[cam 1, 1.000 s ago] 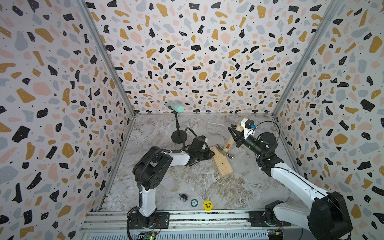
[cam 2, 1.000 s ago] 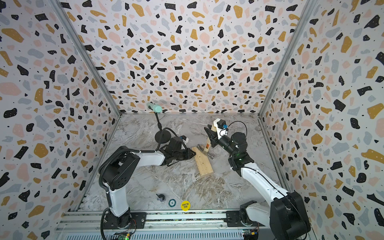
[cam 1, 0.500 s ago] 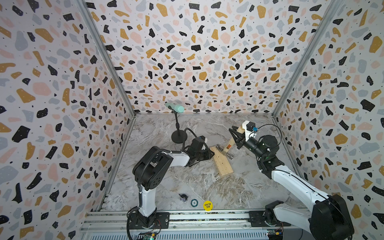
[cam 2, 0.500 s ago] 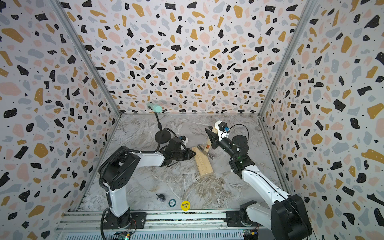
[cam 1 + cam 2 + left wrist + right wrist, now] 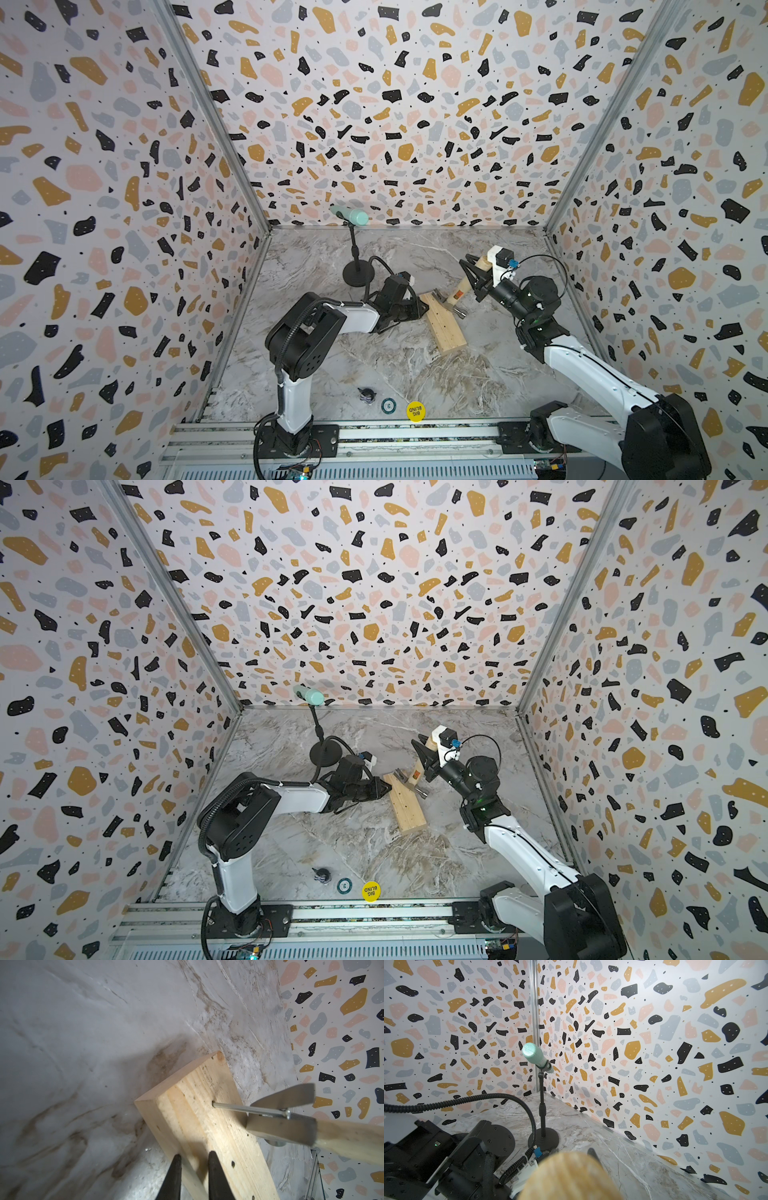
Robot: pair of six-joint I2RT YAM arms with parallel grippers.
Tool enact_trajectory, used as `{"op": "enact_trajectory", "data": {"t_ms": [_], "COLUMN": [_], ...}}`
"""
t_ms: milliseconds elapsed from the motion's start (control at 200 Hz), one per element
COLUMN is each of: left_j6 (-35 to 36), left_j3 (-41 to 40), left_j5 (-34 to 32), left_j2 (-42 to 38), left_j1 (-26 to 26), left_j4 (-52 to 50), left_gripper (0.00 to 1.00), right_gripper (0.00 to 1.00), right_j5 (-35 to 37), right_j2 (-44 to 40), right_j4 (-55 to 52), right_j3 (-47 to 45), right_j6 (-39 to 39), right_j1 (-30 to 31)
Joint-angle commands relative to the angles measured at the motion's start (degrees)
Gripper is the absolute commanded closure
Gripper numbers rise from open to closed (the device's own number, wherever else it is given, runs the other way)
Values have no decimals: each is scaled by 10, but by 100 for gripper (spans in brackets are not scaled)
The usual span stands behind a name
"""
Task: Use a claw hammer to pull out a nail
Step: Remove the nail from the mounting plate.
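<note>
The claw hammer (image 5: 451, 302) leans over the far end of a pale wood block (image 5: 444, 328) in both top views. My right gripper (image 5: 473, 274) is shut on its wooden handle (image 5: 417, 769), well up from the head. The handle's blurred end (image 5: 571, 1176) shows at the bottom middle of the right wrist view. In the left wrist view the nail (image 5: 249, 1108) is caught in the silver claw (image 5: 291, 1101). Most of its shank is bare and its tip sits in the block (image 5: 218, 1136). My left gripper (image 5: 194, 1155) is closed on the block's long edge, one finger on top and one against the side.
A mint microphone (image 5: 351, 216) on a black stand (image 5: 358, 274) is behind the left arm. A small dark object (image 5: 367, 395), a teal disc (image 5: 388, 405) and a yellow disc (image 5: 415, 410) lie near the front rail. Patterned walls enclose three sides.
The right arm has shifted slightly with the hammer handle in its grip. The left arm and the wood block have stayed where they were.
</note>
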Motion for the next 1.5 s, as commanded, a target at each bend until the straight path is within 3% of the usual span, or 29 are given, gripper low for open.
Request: {"op": "enact_trajectory", "data": {"t_ms": [0,1492], "left_j6": [3,-6], "left_j3": [-26,-41], "left_j5": [-4,-3], "left_j2": [23,24], "left_j1": [-5,-5], "left_j4": [-73,-61], "left_gripper": [81,81], "right_gripper": [100,100], "right_j5": [-40,-60], "right_j2": [9,-28], "right_j4": [-88,-45], "right_j3": [-35,-110], "right_j6": [67,107], "right_j1": [6,-6]}}
